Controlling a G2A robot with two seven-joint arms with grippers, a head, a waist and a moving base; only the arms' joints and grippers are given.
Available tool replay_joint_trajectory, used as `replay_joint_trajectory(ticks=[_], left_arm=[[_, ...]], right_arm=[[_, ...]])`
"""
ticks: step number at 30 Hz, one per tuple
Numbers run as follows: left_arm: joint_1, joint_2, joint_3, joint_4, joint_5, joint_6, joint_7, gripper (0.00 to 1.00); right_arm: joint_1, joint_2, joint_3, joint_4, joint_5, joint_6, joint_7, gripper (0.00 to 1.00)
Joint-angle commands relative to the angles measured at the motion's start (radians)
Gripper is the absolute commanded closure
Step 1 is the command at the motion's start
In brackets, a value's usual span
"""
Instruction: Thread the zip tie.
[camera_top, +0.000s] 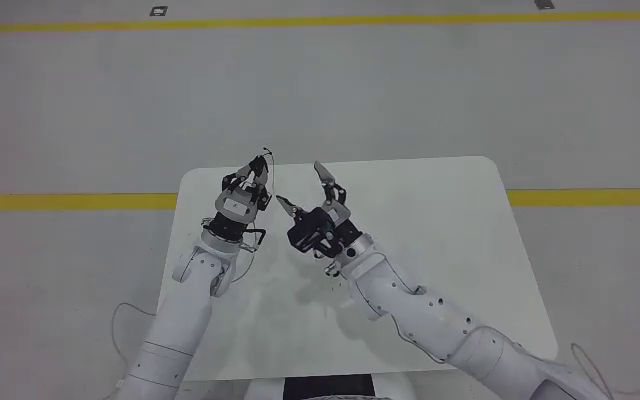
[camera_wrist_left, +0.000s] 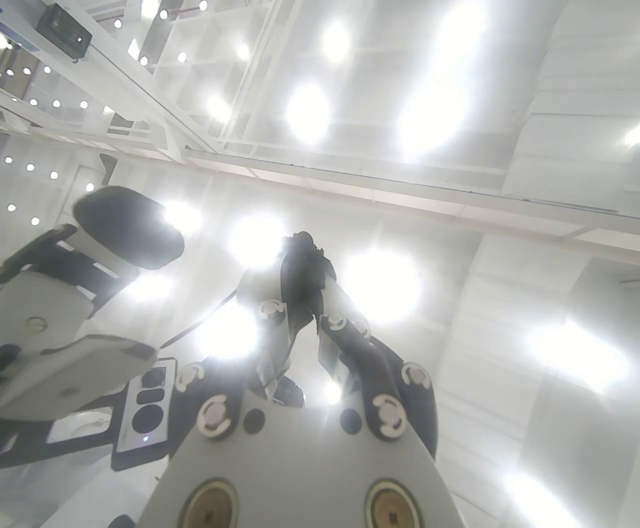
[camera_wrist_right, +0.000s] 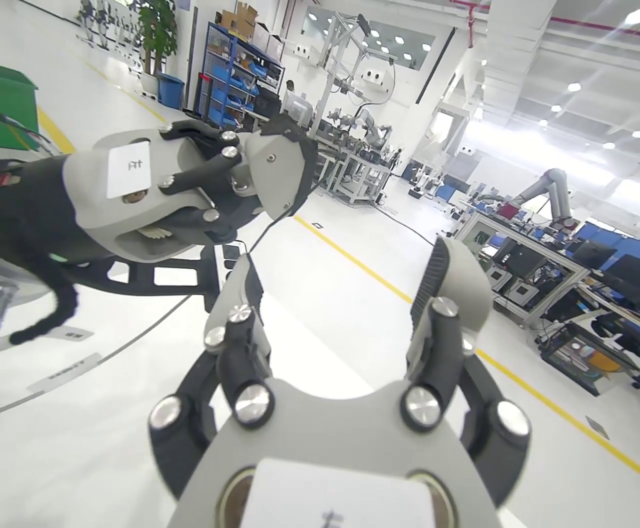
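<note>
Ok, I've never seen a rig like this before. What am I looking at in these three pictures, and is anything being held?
This is a two-armed robot working over a white table. The top view looks down from a camera above the arms. The other two pictures come from a camera on each wrist, looking out along that arm's own fingers. The left gripper is pinched shut on a thin black zip tie, held up off the table. The right gripper is open and sits close beside it. The tie's loose strand ends near one of its fingers.
</note>
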Motion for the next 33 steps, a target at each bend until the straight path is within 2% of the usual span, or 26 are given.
replay_joint_trajectory(ticks=[1,3,8,21,33], left_arm=[[0.000,0.000,0.000,0.000,0.000,0.000,0.000,1.00],[0.000,0.000,0.000,0.000,0.000,0.000,0.000,1.00],[0.000,0.000,0.000,0.000,0.000,0.000,0.000,1.00],[0.000,0.000,0.000,0.000,0.000,0.000,0.000,1.00],[0.000,0.000,0.000,0.000,0.000,0.000,0.000,1.00]], right_arm=[[0.008,-0.002,-0.007,0.003,0.000,0.000,0.001,0.44],[0.015,-0.005,-0.015,0.005,0.000,0.000,0.001,0.51],[0.025,-0.012,-0.025,0.011,0.000,0.000,0.003,0.52],[0.009,-0.022,0.004,-0.019,0.000,0.000,0.006,0.56],[0.023,-0.024,-0.018,-0.021,0.000,-0.008,0.009,0.60]])
